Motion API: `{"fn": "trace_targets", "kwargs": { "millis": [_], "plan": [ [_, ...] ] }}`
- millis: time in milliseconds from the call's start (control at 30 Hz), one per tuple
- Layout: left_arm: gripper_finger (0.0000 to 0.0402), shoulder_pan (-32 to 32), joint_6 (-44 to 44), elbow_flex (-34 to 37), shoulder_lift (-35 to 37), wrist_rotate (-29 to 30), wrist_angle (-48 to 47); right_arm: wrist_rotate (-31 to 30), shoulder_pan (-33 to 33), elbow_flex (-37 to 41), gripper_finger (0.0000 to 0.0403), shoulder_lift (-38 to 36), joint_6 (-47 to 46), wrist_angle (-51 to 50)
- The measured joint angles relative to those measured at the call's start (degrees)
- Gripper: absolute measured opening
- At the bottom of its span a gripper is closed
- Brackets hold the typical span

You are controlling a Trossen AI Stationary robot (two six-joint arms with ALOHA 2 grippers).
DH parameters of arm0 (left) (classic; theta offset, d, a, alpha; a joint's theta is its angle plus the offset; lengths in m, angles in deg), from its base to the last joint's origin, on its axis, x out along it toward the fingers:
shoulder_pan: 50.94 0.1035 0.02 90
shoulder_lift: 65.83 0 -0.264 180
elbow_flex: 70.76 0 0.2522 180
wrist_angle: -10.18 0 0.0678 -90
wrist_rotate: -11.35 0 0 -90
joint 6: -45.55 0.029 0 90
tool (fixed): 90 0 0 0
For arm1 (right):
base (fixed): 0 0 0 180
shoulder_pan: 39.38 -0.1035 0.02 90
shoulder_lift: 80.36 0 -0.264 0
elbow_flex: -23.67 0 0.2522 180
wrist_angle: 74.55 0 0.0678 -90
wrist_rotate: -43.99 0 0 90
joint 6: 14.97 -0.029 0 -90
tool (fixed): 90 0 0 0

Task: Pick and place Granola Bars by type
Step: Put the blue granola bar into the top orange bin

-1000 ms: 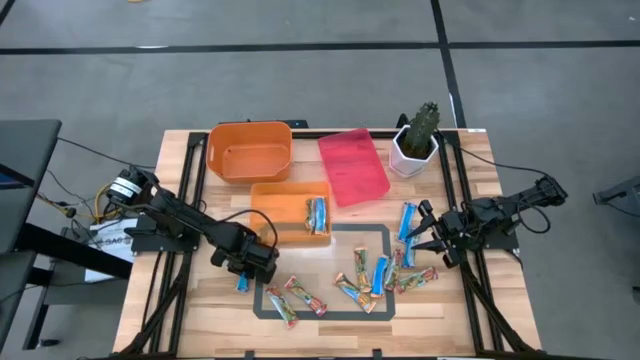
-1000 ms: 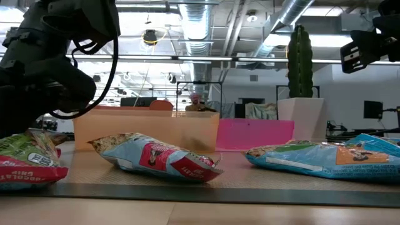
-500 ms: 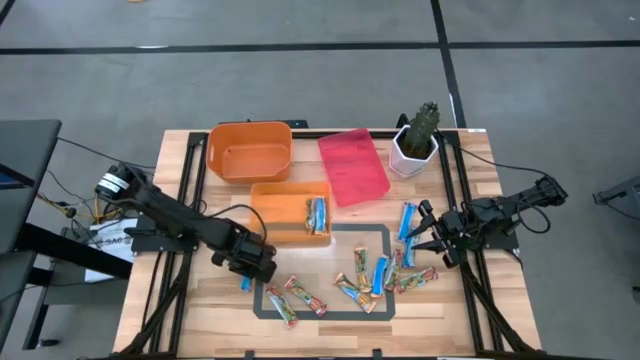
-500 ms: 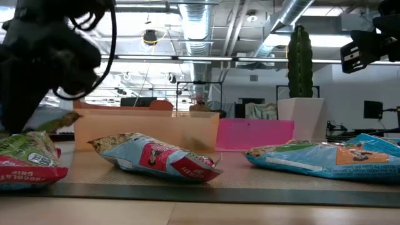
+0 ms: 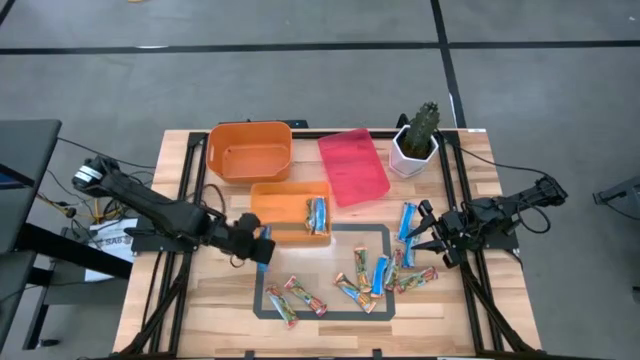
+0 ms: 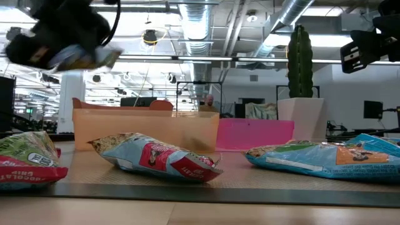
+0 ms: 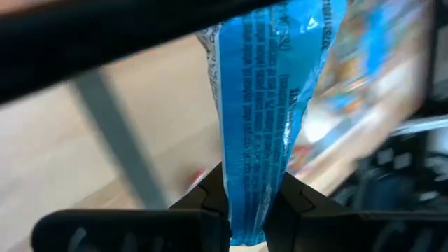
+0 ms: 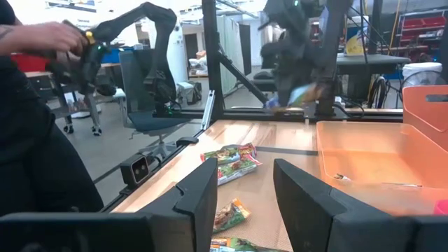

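Observation:
My left gripper (image 5: 262, 246) hangs above the table near the shallow orange bin's (image 5: 272, 196) near left corner, shut on a bright blue granola bar (image 7: 262, 105). The low view has this gripper (image 6: 75, 55) high at the left. Another blue bar (image 5: 317, 215) lies flat in that bin. Several blue and multicoloured bars (image 5: 375, 275) lie flat on the table in and around the taped rectangle. My right gripper (image 5: 425, 235) waits open at the table's right, level, with nothing between its fingers (image 8: 199, 199). My left gripper pinches the blue bar's one narrow end (image 7: 245, 206) between its two fingers (image 7: 301, 204). The fingers slant down toward the table's right and lie along the bar. The bar's other end sticks out past the fingertips. The bar is lifted clear of the table.
A deep orange bin (image 5: 249, 150) stands at the far left. A flat pink tray (image 5: 352, 165) lies beside it, and a potted cactus (image 5: 417, 140) stands at the far right. In the right wrist view a person (image 8: 28, 140) shows beyond the table.
My left gripper has risen from the table at the rectangle's left side, staying shut on the blue bar. It has tipped from pointing steeply down to a shallower slant and shifted slightly toward the shallow orange bin. The bar has been lifted clear of the table.

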Motion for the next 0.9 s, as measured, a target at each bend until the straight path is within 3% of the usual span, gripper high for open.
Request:
{"fn": "trace_targets", "kwargs": {
  "millis": [233, 633, 900],
  "plan": [
    [0.0045, 1.5, 5.4, 0.0, 4.6, 8.6, 6.2, 0.0, 0.0, 0.0, 0.0133, 0.0, 0.0, 0.0],
    [0.0045, 4.9, 20.3, -0.1, 5.1, 12.6, 13.4, 0.0, 0.0, 0.0, 0.0133, 0.0, 0.0, 0.0],
    [0.0045, 12.5, 30.6, -0.1, 5.2, 15.4, 16.7, 0.0, 0.0, 0.0, 0.0133, 0.0, 0.0, 0.0]
  ]
}}
